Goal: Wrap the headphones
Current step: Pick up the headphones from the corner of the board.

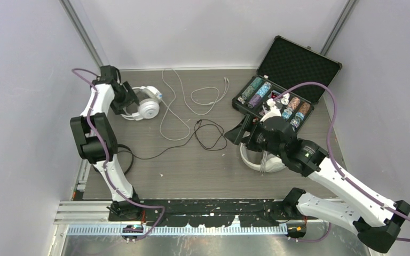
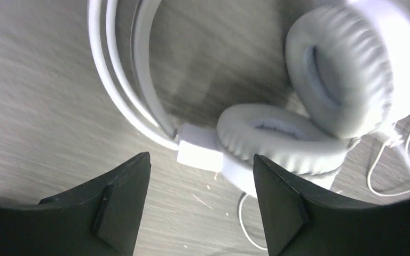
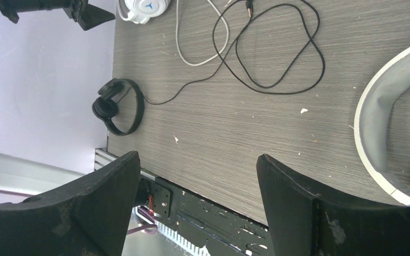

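Observation:
A white headset (image 1: 148, 108) lies at the back left, its padded cups (image 2: 277, 136) and band (image 2: 118, 80) just beyond my left gripper (image 2: 201, 159). That gripper is open, its fingertips over the headset with nothing between them. The headset's thin white cable (image 1: 173, 114) trails to the right. A second white headset (image 1: 260, 162) lies under my right arm, its band (image 3: 384, 106) showing in the right wrist view. My right gripper (image 3: 197, 157) hangs open and empty above the table. A small black headset (image 3: 115, 106) lies near the left arm, and its black cable (image 1: 209, 136) loops mid-table.
An open black case of coloured poker chips (image 1: 285, 90) stands at the back right. Another loose white cable loop (image 1: 208, 96) lies at the back centre. Grey walls close in on both sides. A black rail (image 1: 208, 210) runs along the near edge.

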Controlling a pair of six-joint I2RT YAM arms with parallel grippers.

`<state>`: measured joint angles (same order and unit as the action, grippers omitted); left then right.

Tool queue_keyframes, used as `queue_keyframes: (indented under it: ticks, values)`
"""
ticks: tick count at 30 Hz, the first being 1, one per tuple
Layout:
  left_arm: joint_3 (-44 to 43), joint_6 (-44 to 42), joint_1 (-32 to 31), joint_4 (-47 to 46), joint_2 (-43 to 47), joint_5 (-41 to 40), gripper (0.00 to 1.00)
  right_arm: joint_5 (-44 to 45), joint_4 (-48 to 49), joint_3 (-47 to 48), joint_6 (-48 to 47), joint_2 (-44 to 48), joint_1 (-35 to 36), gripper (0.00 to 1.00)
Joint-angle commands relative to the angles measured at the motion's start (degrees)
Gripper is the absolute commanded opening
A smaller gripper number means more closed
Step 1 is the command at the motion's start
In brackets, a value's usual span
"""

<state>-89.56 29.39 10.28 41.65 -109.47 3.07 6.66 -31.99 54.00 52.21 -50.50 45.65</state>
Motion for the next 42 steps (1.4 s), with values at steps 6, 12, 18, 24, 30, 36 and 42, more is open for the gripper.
queue_keyframes:
  ticks: [6,12,18,24,30,36,42]
  values:
    - [-20.26,-18.76,4.85,8.09,-10.91,0.65,0.78,0.37,1.0,2.38,-0.59,1.95,0.14,0.84]
    - [-25.75,-25.02,7.06,5.17,-17.7,9.18,0.79,0.19,0.92,3.83,-0.27,0.06,0.14,0.83]
    - [-28.5,-24.47,7.12,3.92,-22.25,9.28,0.78,0.04,1.08,5.84,-1.09,-2.02,0.14,0.84]
    - [-31.58,-25.69,7.26,6.45,-26.88,7.96,0.77,0.34,0.41,6.22,-2.09,-2.44,0.14,0.84]
    - [-30.92,-24.27,7.15,3.62,-27.76,9.31,0.67,1.26,0.35,5.77,-2.28,-1.69,0.14,0.83]
    - [-31.06,-22.4,6.89,3.91,-28.39,10.35,0.47,1.3,0.24,5.52,-2.15,-1.06,0.14,0.84]
    - [-30.63,-20.99,6.86,2.72,-22.58,11.17,0.13,1.44,0.56,5.39,-2.02,-0.89,0.14,0.83]
